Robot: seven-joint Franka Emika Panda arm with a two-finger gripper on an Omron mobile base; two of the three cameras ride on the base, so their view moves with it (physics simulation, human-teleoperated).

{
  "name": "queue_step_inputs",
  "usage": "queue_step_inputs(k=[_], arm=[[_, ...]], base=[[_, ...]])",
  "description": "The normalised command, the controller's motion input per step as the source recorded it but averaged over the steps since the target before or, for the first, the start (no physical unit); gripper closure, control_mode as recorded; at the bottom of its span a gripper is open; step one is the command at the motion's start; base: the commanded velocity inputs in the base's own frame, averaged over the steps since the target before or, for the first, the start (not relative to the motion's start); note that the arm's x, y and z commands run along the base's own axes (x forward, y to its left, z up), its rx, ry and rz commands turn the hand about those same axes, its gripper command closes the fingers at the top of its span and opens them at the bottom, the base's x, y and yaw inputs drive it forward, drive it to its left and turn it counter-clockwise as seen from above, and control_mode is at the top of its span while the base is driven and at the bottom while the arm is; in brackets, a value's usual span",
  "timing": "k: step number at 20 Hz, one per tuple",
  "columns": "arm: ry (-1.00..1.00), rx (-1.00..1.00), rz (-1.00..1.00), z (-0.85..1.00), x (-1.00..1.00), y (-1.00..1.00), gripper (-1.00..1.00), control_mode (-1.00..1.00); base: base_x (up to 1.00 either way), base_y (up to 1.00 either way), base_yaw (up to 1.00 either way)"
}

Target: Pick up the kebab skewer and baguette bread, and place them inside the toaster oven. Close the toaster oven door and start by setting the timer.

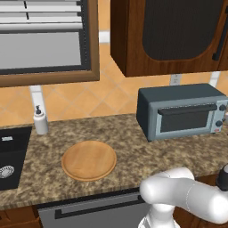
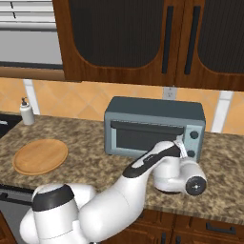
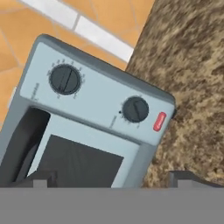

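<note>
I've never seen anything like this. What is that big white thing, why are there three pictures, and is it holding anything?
The white thing is a robot arm in a computer-drawn kitchen. Two pictures come from cameras behind it, one on its left and one on its right. The third comes from a camera on its hand, looking at the knobs of the toaster oven. On the stone counter stand that grey-blue oven with its door shut, a round wooden plate with nothing on it, and a soap bottle by the sink. The gripper is open and holds nothing.
</note>
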Motion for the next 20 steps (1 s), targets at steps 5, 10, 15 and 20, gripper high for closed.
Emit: queue_step_inputs(k=[5,10,15,20], arm=[[-0.01,0.09,-0.03,0.00,0.19,-0.24,-1.00,-1.00],[-0.08,0.08,0.00,-0.04,0.02,-0.27,-1.00,-1.00],[-0.10,0.03,0.00,-0.13,0.01,-0.06,-1.00,-1.00],[-0.01,0.00,-0.05,-0.01,0.15,0.01,-1.00,-1.00]], base=[[0.00,0.00,0.00],[0.00,0.00,0.00],[0.00,0.00,0.00],[0.00,0.00,0.00]])
